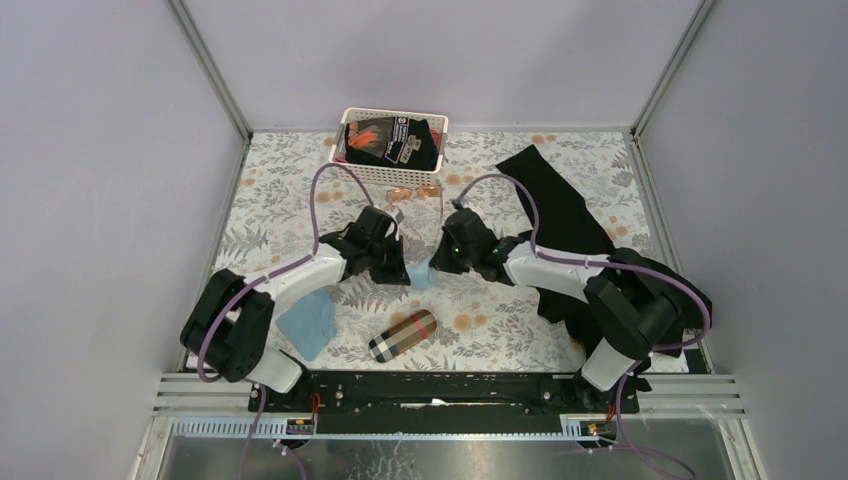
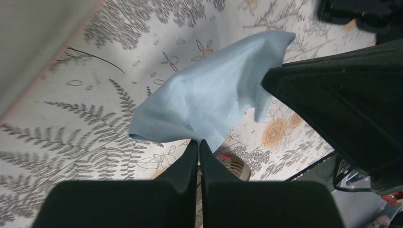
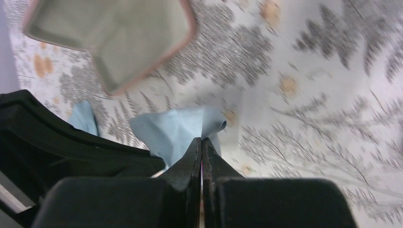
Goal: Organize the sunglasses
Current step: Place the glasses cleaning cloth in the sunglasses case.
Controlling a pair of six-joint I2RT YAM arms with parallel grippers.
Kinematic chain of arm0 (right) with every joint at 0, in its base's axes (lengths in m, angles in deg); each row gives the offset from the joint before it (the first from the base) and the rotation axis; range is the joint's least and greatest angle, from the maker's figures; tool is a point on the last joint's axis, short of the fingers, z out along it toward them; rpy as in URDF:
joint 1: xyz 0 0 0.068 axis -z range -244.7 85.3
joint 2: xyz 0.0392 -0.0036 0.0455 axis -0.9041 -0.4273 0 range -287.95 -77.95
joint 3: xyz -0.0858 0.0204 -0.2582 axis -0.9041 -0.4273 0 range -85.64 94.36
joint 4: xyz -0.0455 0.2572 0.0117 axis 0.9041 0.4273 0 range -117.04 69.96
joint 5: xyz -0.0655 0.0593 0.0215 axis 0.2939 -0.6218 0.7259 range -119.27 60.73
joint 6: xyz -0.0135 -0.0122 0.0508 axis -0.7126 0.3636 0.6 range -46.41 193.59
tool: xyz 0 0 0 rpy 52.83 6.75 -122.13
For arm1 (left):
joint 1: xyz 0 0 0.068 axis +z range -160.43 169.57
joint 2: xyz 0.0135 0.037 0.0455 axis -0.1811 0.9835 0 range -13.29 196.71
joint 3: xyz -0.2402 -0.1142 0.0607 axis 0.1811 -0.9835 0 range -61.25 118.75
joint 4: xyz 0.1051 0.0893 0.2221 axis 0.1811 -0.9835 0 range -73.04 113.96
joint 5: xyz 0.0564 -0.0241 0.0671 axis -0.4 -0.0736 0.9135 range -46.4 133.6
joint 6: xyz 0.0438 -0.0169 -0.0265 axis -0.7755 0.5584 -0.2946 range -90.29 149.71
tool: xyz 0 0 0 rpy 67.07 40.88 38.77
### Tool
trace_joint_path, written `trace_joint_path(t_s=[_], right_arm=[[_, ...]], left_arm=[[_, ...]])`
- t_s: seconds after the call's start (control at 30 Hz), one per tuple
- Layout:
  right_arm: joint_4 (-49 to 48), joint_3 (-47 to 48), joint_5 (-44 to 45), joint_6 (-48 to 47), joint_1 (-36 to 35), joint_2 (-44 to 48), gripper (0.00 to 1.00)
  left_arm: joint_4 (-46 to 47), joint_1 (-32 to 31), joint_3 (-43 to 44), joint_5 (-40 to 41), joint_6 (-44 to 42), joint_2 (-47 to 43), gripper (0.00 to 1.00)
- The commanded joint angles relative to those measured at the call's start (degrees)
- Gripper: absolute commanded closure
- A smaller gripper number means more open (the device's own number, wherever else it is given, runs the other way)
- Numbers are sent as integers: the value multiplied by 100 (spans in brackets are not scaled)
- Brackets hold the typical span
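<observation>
The wire-framed sunglasses with pale orange-pink lenses lie on the table just in front of the white basket. I cannot make out the black-framed pair. My left gripper and right gripper meet mid-table, each shut on an edge of one light-blue cloth held between them. In the left wrist view the left gripper pinches the cloth. In the right wrist view the right gripper pinches the cloth.
A plaid case lies near the front; its end shows in the left wrist view. A second light-blue cloth lies front left. A black fabric covers the right side. A pink-edged lens of the sunglasses shows in the right wrist view.
</observation>
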Motion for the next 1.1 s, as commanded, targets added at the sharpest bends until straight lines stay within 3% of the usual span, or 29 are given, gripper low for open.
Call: trace_joint_path(t_s=[0.0,0.3,0.6,1.07], right_arm=[[8,824,-326,-604,12,-490,100],[-56,2552,-954,-1126,12,-1888,100],[71,3625,-1009,-1545,16,-2805,100],[56,3796,-908,-1534,188,-3144,100]], left_arm=[[-357,392,189,334,45,-273,100],[-568,1311,159,722,121,-453,100],[-596,1646,114,1296,122,-239,100],[-126,1725,137,1112,210,415,100]])
